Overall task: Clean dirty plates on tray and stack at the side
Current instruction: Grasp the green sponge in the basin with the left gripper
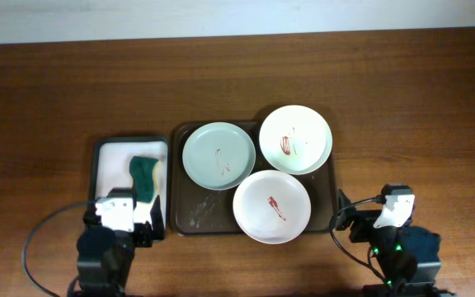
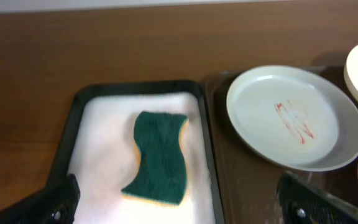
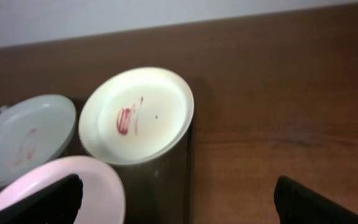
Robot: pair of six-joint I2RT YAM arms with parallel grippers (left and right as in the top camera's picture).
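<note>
Brown tray (image 1: pixel 192 216) with plates (image 1: pixel 218 155) between left gripper (image 1: pixel 125 212) and right gripper (image 1: pixel 345 213).

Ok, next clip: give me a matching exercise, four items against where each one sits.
1. green plate
2. sponge
3. plate with the wide red smear
4. plate with the thin red streak

A. brown tray, right side nearest the robot
B. small white-lined tray
C. brown tray, far left
D. brown tray, far right corner

Pairs: 1-C, 2-B, 3-D, 4-A

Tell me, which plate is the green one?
The pale green plate at the back left of the brown tray, nearest the sponge. The back-right plate is white and the front plate is pale pink.
</note>
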